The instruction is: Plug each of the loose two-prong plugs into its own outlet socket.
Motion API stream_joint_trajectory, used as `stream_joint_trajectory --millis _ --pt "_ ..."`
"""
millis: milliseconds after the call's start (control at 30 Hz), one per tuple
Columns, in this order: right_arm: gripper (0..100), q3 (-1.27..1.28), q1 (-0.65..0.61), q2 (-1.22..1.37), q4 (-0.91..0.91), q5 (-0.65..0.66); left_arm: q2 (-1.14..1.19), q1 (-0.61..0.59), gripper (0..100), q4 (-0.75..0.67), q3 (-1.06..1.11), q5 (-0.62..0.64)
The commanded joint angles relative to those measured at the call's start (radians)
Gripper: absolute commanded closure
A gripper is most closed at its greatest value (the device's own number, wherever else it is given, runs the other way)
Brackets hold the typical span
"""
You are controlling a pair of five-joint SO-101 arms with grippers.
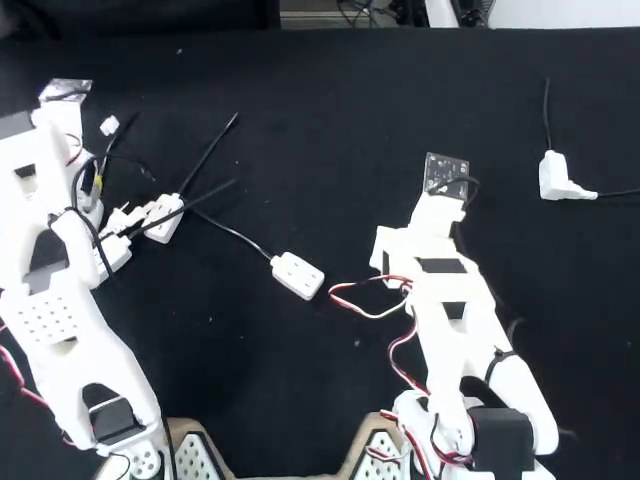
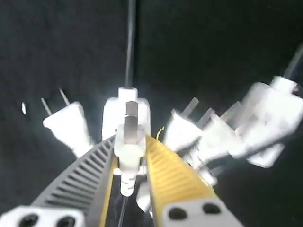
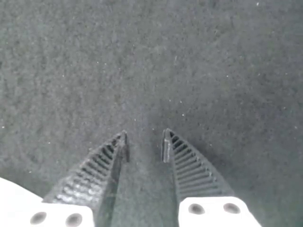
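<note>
My left gripper [image 2: 130, 139] is shut on a white two-prong plug [image 2: 128, 146], whose prongs point at a white outlet socket [image 2: 126, 109] with a black cord just beyond it. Loose white plugs lie on either side: one [image 2: 66, 124] with bare prongs, another [image 2: 185, 130], and a blurred one [image 2: 265, 124]. From above, this cluster [image 1: 160, 215] sits by the left arm [image 1: 60, 300]. A separate white outlet socket [image 1: 298, 275] lies mid-table on its cord. My right gripper [image 3: 144, 142] is open over bare black cloth, holding nothing.
A white adapter [image 1: 560, 178] with a black cord lies at the far right. The right arm [image 1: 445, 290] stands right of centre, with red and white wires [image 1: 365, 300] looping beside it. Black cloth [image 1: 330, 120] covers the table.
</note>
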Motion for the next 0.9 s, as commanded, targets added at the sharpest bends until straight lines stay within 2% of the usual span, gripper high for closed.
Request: stream_joint_trajectory --millis 0,233,433,567,700,867 --pt "88.3 -0.062 -0.003 -0.044 0.005 -0.009 -0.143 0.010 97 0.124 -0.120 0.018" --pt "88.3 -0.062 -0.003 -0.044 0.005 -0.009 -0.239 0.019 97 0.298 -0.120 0.020" --pt "88.3 -0.064 -0.003 -0.045 0.005 -0.009 -0.358 0.024 97 0.304 -0.008 0.092" --pt "88.3 -0.064 -0.003 -0.045 0.005 -0.009 -0.499 0.108 97 0.284 0.202 0.169" --pt "88.3 -0.062 -0.003 -0.045 0.005 -0.009 -0.652 0.225 97 0.164 0.433 0.272" --pt "88.3 -0.061 0.002 -0.047 0.005 -0.009 -0.838 0.433 97 0.066 0.667 0.405"
